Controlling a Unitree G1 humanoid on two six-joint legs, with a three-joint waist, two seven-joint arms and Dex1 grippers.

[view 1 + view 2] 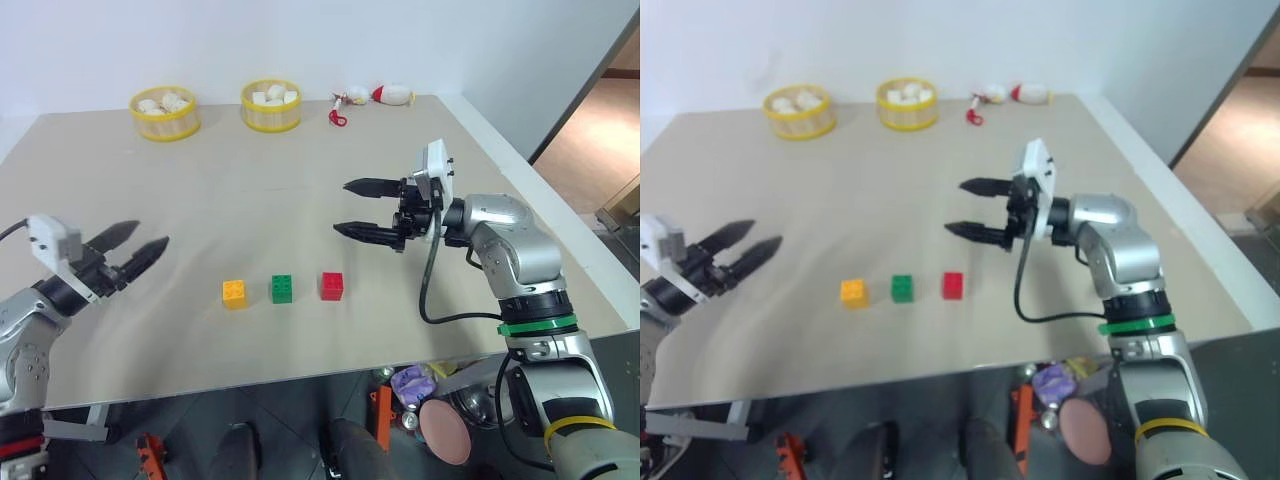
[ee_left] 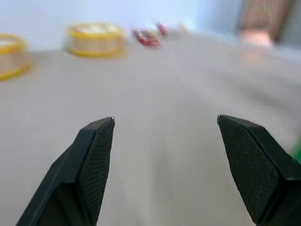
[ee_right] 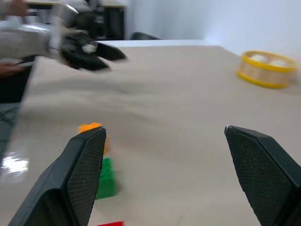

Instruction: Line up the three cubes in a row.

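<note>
1. The orange-yellow cube (image 1: 234, 293), green cube (image 1: 282, 288) and red cube (image 1: 332, 285) sit in a row near the table's (image 1: 300, 190) front edge, slightly apart.
2. The left gripper (image 1: 135, 248) hovers left of them, fingers spread, empty.
3. The right gripper (image 1: 357, 208) hangs above the table behind the red cube, also spread and empty.

Three cubes stand in a row on the desk (image 1: 300, 180) near its near edge: left cube (image 1: 234, 293), middle cube (image 1: 282, 288), right cube (image 1: 332, 285), apart from one another. Two baskets (image 1: 165, 112) (image 1: 271, 105) sit side by side at the far edge, with a small toy (image 1: 392, 95) to their right. Left gripper (image 1: 145, 245) hangs left of the row, right gripper (image 1: 350, 208) behind and right of it.
</note>
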